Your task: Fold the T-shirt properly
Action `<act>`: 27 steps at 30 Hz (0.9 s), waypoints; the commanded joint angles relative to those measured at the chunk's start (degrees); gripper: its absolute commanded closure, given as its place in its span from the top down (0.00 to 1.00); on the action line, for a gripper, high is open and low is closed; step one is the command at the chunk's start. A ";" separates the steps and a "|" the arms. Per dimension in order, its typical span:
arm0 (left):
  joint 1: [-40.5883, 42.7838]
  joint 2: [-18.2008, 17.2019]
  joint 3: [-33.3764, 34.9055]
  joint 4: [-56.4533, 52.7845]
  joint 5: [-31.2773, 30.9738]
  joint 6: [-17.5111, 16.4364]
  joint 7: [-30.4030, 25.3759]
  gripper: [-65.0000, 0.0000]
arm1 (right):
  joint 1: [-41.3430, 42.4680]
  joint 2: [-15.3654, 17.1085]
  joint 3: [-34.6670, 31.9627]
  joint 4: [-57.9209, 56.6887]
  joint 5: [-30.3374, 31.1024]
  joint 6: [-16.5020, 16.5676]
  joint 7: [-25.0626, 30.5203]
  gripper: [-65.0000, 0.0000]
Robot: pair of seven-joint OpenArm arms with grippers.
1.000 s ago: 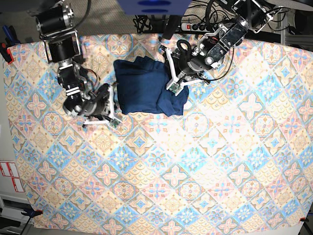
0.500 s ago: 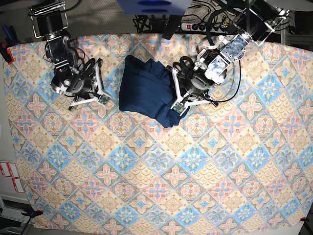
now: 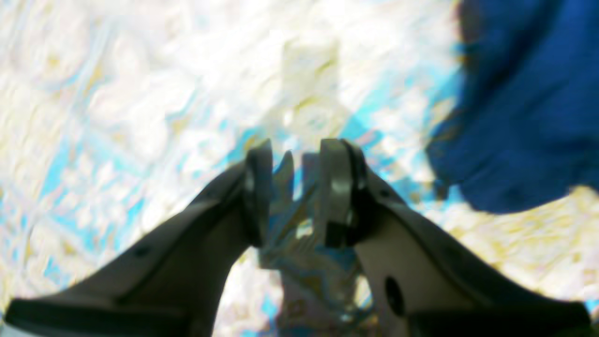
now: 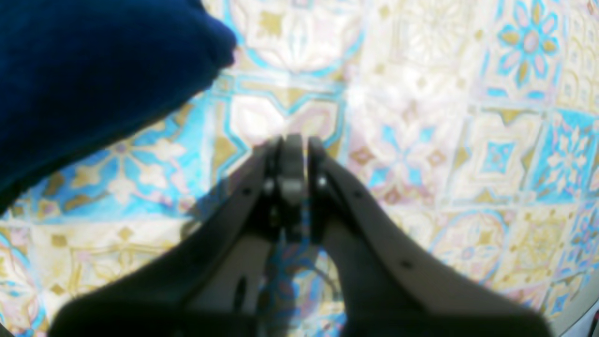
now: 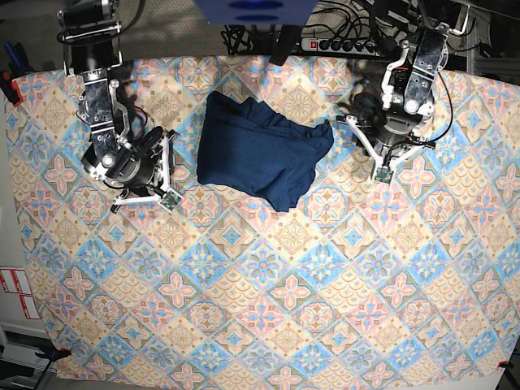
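Spread over the pastel tile-patterned tablecloth, the dark navy knit T-shirt lies bundled at twelve o'clock, apparently mostly folded though uneven, released by the narrowly parted, empty left gripper and the closed, empty right gripper.

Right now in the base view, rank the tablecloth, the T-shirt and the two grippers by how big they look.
1. Tablecloth, covering most of the view.
2. T-shirt, a folded dark bundle.
3. Left gripper and right gripper: both small and look alike, so I won't rank one over the other.
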 commanded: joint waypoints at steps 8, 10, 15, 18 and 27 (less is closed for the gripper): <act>3.95 2.52 7.44 9.45 -0.85 -0.66 -1.44 0.27 | 3.79 -3.49 -0.13 0.37 0.37 -0.25 0.81 0.02; 3.68 3.75 9.55 8.92 -0.85 -0.66 -1.44 0.27 | 4.23 -5.24 -0.05 0.37 0.37 -0.25 0.81 0.02; 1.84 6.57 12.37 5.14 -0.68 -0.75 -1.27 0.27 | 7.13 -7.62 -0.31 -3.23 0.37 -0.25 0.81 0.03; -0.27 6.57 12.98 -0.13 -0.76 -0.75 -1.44 0.27 | 8.10 -9.29 -0.31 -7.45 0.37 -0.25 0.81 0.03; -3.97 4.81 12.63 -7.43 -0.24 -0.75 -4.52 0.27 | 5.37 -8.85 -7.34 -9.83 0.37 -0.25 0.72 0.02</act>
